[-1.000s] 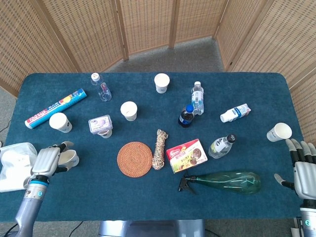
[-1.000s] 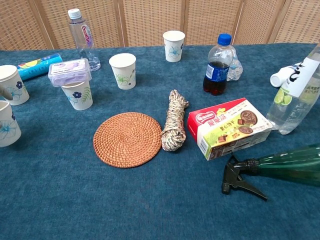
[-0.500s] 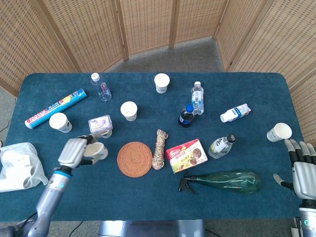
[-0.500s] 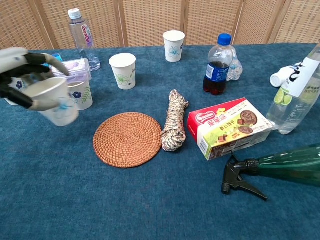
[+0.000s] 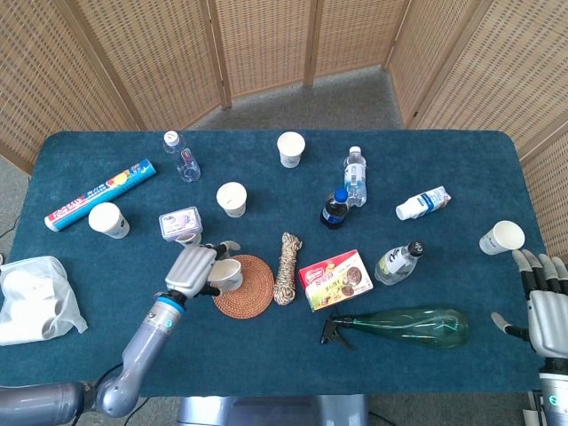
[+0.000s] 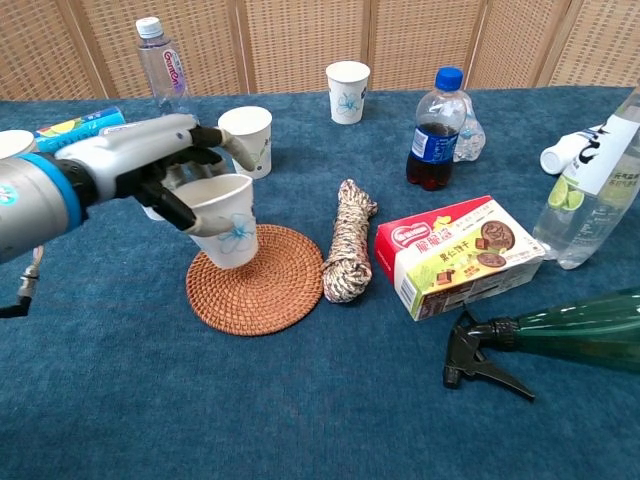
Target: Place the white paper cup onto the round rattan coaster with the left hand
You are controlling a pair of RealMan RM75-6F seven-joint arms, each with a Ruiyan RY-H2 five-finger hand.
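Cup point(image 6: 225, 217) gripped in left hand point(image 6: 165, 165), mouth up, slightly tilted, over coaster's point(image 6: 262, 290) left edge; contact unclear. Needs nudging rightward toward coaster centre, then lowering. Rope point(image 6: 348, 240) just right of coaster. Right hand point(image 5: 543, 297) open, empty, far off.

Cup point(image 6: 225, 220) over coaster point(image 6: 255, 280) left edge; rope point(image 6: 348, 242) right of coaster.

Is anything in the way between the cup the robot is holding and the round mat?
No, nothing visible is in the way. The left hand holds the white paper cup right over the round rattan coaster. The rope bundle lies beside the coaster, not on it.
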